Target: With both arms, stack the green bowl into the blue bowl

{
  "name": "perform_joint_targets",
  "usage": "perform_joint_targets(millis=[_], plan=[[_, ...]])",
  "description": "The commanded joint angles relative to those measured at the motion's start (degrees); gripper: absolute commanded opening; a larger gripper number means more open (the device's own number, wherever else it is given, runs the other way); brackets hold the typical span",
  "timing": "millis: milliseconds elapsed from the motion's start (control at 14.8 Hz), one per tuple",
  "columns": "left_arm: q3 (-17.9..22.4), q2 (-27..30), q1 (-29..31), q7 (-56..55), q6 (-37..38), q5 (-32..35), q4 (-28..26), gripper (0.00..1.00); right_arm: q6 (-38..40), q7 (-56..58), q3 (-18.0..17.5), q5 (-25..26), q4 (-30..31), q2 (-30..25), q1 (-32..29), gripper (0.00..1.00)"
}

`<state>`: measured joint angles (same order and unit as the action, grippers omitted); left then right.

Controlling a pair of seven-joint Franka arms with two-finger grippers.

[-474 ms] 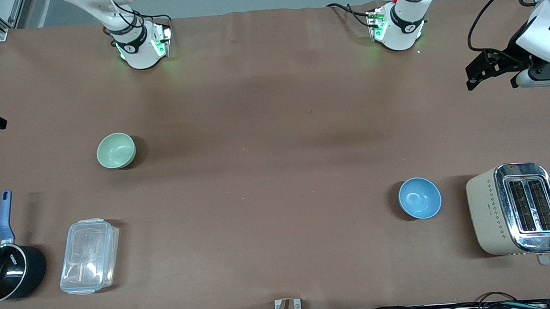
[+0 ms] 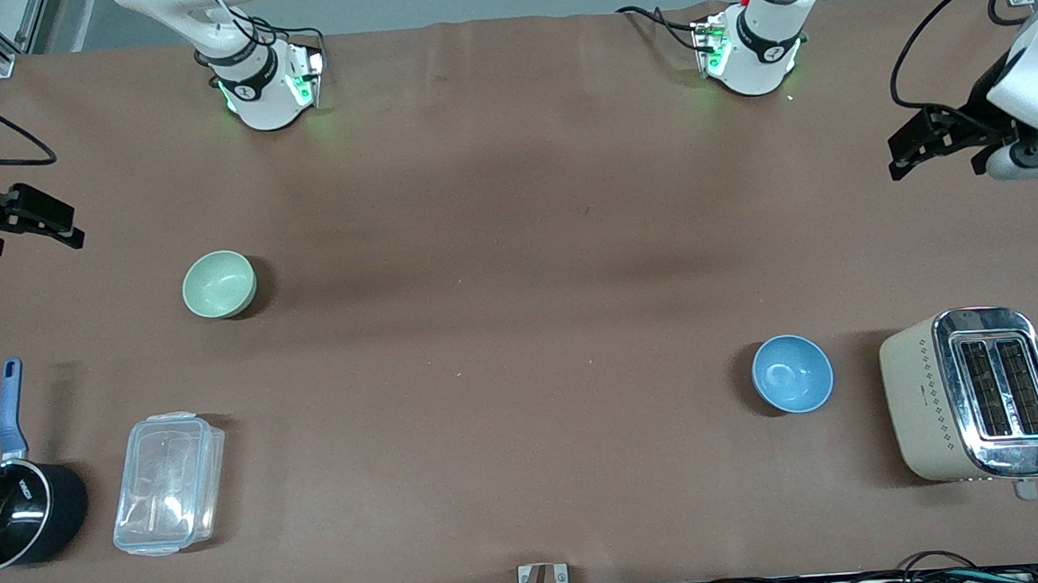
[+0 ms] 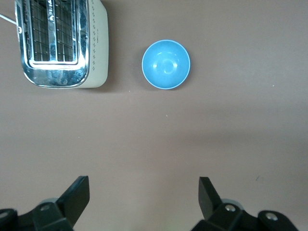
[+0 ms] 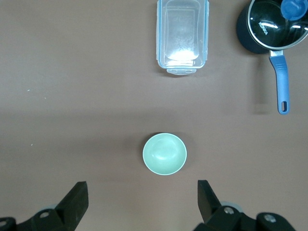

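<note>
The pale green bowl (image 2: 219,285) stands upright on the brown table toward the right arm's end; it also shows in the right wrist view (image 4: 164,154). The light-blue bowl (image 2: 793,373) stands upright toward the left arm's end, beside the toaster and nearer to the front camera; it also shows in the left wrist view (image 3: 166,64). My right gripper (image 2: 74,231) (image 4: 143,195) hangs open and empty in the air over the table's end, apart from the green bowl. My left gripper (image 2: 897,158) hangs open and empty over the other end (image 3: 144,192).
A beige and chrome toaster (image 2: 976,394) stands beside the blue bowl at the left arm's end. A clear lidded plastic box (image 2: 168,482) and a black saucepan with a blue handle (image 2: 10,512) sit nearer to the front camera than the green bowl.
My right gripper has come in from the table's end toward the green bowl. My left gripper has shifted a little. Both bowls have stayed in place.
</note>
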<state>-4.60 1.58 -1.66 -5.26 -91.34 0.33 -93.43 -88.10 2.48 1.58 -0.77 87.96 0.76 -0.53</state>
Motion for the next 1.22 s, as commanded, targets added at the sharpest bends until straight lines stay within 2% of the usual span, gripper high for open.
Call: perform_joint_targets(millis=[0, 203, 474, 677, 880, 1015, 1150], plan=[[0.1, -6.9, -0.1, 0.9, 0.3, 0.3, 2.6, 1.00, -0.8, -0.3, 0.4, -0.4, 2.0, -1.1, -1.3, 1.00], [0.1, -12.6, 0.0, 0.7, -8.7, 4.4, 0.4, 1.00, -2.1, 1.5, 0.4, -0.4, 4.5, -1.1, -2.7, 1.00], [0.1, -20.5, 0.3, 0.5, -23.0, 4.7, -3.9, 1.00, -5.0, 3.0, 0.4, -0.4, 10.6, -2.9, -3.2, 0.99], [0.1, -25.4, 0.3, 0.4, -32.6, 4.8, -6.1, 1.00, -11.5, 7.0, 0.4, -0.4, 21.7, -5.9, -5.5, 0.99], [0.1, -29.7, 2.4, 1.5, -37.4, 7.0, -6.0, 1.00, -25.1, 11.4, 0.4, -0.5, 37.2, -9.5, -8.9, 0.98], [0.1, -32.1, 2.4, 1.5, -40.3, 8.3, -5.8, 0.99, -30.8, 11.8, 0.5, -0.5, 42.4, -8.8, -10.3, 0.98], [0.0, -34.4, 3.0, 1.3, -42.8, 8.3, -5.5, 0.91, -35.9, 11.7, 0.5, -1.0, 47.2, -7.9, -10.7, 0.96]])
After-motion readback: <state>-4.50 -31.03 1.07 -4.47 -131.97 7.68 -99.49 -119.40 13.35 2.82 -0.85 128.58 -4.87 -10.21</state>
